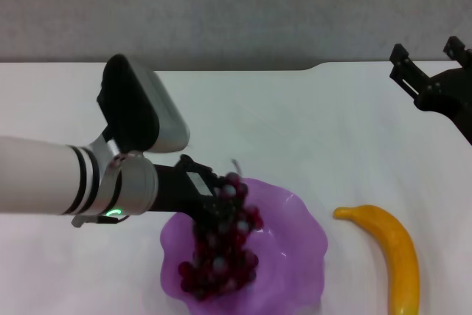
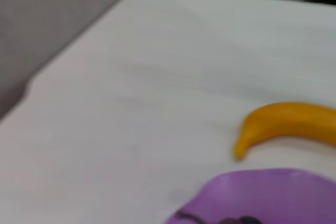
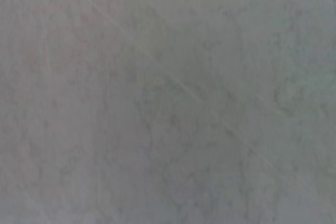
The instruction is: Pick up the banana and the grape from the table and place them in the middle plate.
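The left gripper (image 1: 215, 201) reaches over the purple scalloped plate (image 1: 295, 237), its fingers closed on the top of a bunch of dark red grapes (image 1: 221, 248) whose lower end hangs over the dish. The banana (image 1: 391, 248) lies on the white bench (image 1: 295, 123) just right of the plate, not touching it. The right gripper (image 1: 428, 64) hangs at the far right, fingers apart and empty.

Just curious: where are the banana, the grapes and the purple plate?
banana (image 1: 396, 254), head view, middle of its curve.
grapes (image 1: 221, 256), head view, centre of the bunch.
purple plate (image 1: 295, 241), head view, bare right side.
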